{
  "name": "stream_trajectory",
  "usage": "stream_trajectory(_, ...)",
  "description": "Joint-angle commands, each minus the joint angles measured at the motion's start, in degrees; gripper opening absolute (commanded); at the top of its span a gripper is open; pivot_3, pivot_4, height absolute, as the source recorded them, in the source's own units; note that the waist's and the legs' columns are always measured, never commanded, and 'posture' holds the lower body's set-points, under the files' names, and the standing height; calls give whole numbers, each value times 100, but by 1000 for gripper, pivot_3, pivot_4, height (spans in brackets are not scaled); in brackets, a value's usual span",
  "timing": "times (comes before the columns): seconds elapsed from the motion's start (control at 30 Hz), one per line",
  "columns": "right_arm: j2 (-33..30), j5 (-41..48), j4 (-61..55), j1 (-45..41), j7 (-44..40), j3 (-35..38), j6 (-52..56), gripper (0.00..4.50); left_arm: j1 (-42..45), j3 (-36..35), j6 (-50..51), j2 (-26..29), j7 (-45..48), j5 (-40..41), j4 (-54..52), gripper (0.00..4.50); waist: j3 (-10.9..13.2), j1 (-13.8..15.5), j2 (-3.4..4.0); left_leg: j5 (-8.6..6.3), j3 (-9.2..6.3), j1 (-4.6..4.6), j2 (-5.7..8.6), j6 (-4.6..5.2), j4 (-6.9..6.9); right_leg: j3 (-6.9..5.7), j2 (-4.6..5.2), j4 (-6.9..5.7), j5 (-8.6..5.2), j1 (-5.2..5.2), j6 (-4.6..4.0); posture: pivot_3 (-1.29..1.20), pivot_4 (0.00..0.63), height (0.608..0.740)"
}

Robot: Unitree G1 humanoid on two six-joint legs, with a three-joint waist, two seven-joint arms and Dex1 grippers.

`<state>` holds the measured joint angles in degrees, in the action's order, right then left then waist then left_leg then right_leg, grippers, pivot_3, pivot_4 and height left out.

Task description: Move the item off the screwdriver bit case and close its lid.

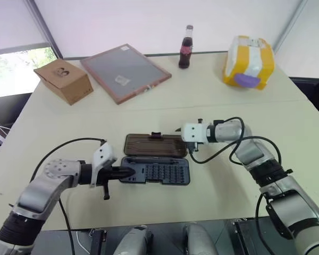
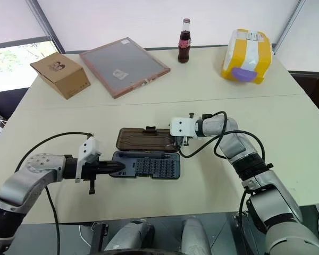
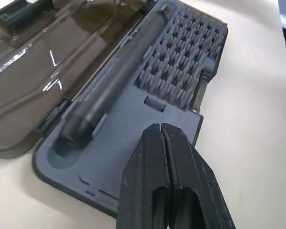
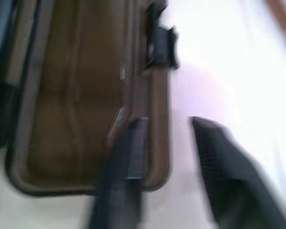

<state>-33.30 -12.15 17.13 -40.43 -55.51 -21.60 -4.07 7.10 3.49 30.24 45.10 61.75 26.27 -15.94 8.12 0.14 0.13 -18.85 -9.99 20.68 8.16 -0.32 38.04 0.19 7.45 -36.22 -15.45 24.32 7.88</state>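
Smoky-brown lid (image 1: 155, 144) lies flat open mid-frame: your spread right gripper (image 4: 164, 143) straddles its edge to flip it, pressed-together left gripper (image 3: 163, 138) pinning the screwdriver bit case (image 1: 155, 171).

Silver-grey jointed arms, white wrist housings, looping black cables, ribbed black jaws.

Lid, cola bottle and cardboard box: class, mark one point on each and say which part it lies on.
lid (image 1: 151, 144), left eye view, middle of the smoky-brown panel.
cola bottle (image 1: 186, 50), left eye view, red label on the body.
cardboard box (image 1: 63, 81), left eye view, its top face.
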Motion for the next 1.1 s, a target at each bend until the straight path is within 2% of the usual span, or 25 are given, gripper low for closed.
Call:
stream_trajectory(0.03,-30,125,-258,-62,-53,196,95,3633,-148,-176,77,76,49,177,-229,0,1,-19,2,0,1,0,0,0,0,0,0,-1,0,1,0,0,150,740)
stream_trajectory(0.07,-50,250,-364,-67,-173,262,247,4077,-168,-257,171,59,13,283,-268,0,1,-21,2,0,1,0,0,0,-1,0,0,-1,0,1,0,0,150,740)
stream_trajectory(0.17,96,976,-716,-219,-347,763,1252,4077,-125,-523,426,48,-78,570,-305,0,3,-21,2,0,0,11,0,0,3,0,1,0,0,6,0,0,150,740)
stream_trajectory(0.27,260,1402,-921,-388,-331,1062,2049,4077,-118,-536,373,126,-59,474,-225,0,4,-62,4,0,-1,21,-1,0,6,0,2,-1,0,14,0,0,150,740)
stream_trajectory(0.43,436,1344,-916,-452,-251,846,2487,4077,-78,-32,-416,105,44,-315,375,0,4,-93,4,0,-1,21,-1,0,1,-1,10,-1,0,17,0,0,150,740)
stream_trajectory(0.67,808,1454,-441,-659,-122,748,3216,4077,-142,450,-1279,170,297,-990,855,0,2,-94,6,0,2,21,2,0,6,-2,15,-2,1,15,1,0,150,740)
stream_trajectory(0.77,1047,1326,218,-858,8,667,3089,4077,-149,515,-1455,158,325,-1105,950,0,-2,-103,13,0,4,16,2,0,5,-1,15,-4,1,15,1,0,150,740)
stream_trajectory(0.97,1117,876,1331,-1082,-208,162,2430,4077,-268,552,-1555,114,302,-1156,949,0,-3,-104,14,0,6,11,5,0,5,-2,15,-10,1,13,1,0,150,740)
stream_trajectory(1.03,1127,771,1602,-1124,-310,39,2247,3536,-328,577,-1630,109,290,-1217,988,0,-7,-117,22,0,6,7,5,0,4,-2,15,-12,1,13,1,0,150,740)
stream_trajectory(1.1,1137,671,1844,-1141,-422,-70,2060,2756,-406,576,-1650,95,272,-1231,990,0,-9,-119,21,0,10,-15,4,0,-4,-2,15,-14,1,-2,1,0,150,740)
